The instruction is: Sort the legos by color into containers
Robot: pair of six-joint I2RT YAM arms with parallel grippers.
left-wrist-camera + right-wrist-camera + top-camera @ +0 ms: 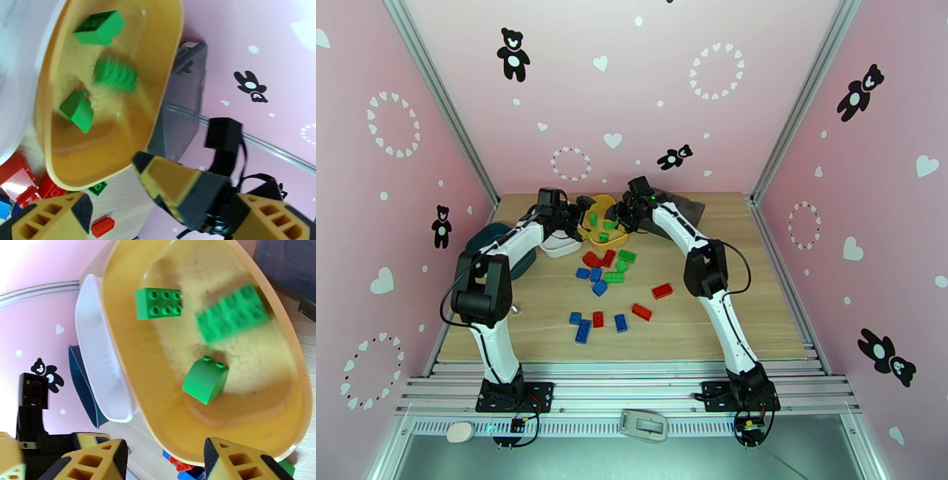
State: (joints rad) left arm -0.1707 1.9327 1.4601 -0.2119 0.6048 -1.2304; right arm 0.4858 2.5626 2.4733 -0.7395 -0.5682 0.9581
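The yellow tray (pixel 619 234) at the back centre holds three green legos: a flat brick (pixel 158 303), a curved one (pixel 205 381) and a large one (pixel 233 313) that shows blurred. My right gripper (pixel 164 451) hovers over the tray's near rim, open with nothing between its fingers. My left gripper (pixel 160 205) is open and empty at the tray's left side (pixel 583 211), facing the right gripper (pixel 618 213). A white tray (pixel 561 247) and a teal tray (pixel 494 235) lie to the left. Red (pixel 591 258), green (pixel 626 255) and blue (pixel 583 331) legos lie loose on the table.
A dark grey organizer box (pixel 686 208) sits behind the right arm at the back. More loose bricks, such as a red one (pixel 662 290), are scattered mid-table. Pink walls close in the left, right and back. The two grippers are close together above the yellow tray.
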